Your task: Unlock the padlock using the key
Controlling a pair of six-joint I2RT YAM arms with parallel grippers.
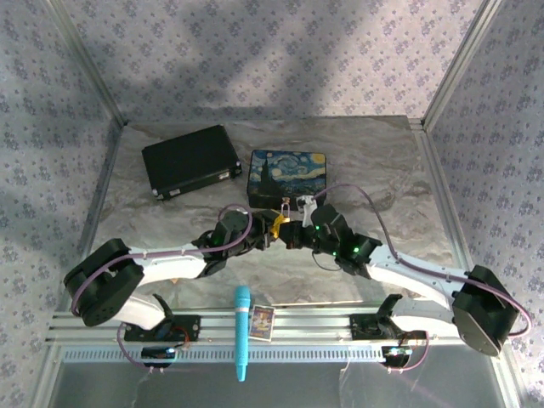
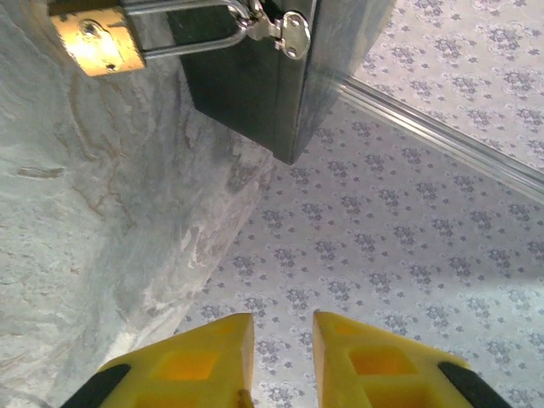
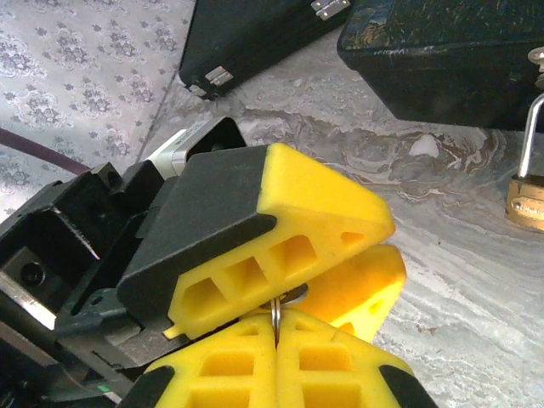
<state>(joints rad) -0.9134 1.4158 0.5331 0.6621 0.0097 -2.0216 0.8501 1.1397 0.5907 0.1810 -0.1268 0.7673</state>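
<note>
Clamped on key (image 3: 276,311) with right pincer (image 3: 276,336). Crowding its tips with left pincer (image 2: 282,327), nearly together, can't tell whether gripping. Ahead-right of right pincer, well apart: padlock (image 3: 531,200), hanging off box (image 3: 442,51), seemingly locked. Done: key in hand. Left: inserting, turning.

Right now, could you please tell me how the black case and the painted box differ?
The black case is plain and lies askew on the left; the painted box bears a starry night picture and sits square near the centre. The padlock hangs at the painted box's front; the black case's silver latches carry none. Both are shut, rectangular, on the marbled table.
</note>
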